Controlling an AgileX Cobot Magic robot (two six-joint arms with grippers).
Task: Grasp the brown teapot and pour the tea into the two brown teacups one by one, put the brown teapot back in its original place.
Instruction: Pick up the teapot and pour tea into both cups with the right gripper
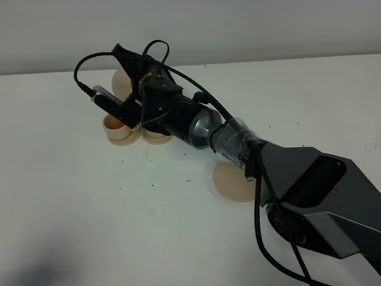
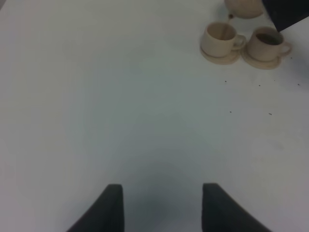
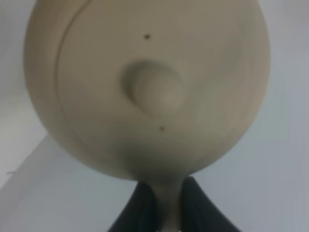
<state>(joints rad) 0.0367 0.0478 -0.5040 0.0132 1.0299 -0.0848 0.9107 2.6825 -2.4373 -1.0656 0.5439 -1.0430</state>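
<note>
My right gripper is shut on the loop handle of the brown teapot. It holds the pot tipped in the air, with its knobbed lid facing the wrist camera. In the exterior high view the teapot shows only as a tan patch behind the gripper, just beyond the two brown teacups. The left teacup stands open on its saucer. The right teacup is mostly hidden under the arm. The left wrist view shows both cups and the pot's underside. The round tan plate lies bare. My left gripper is open and empty.
The white table carries small dark specks around the cups and plate. The right arm's black body crosses from the lower right to the cups. The table's back edge meets a pale wall.
</note>
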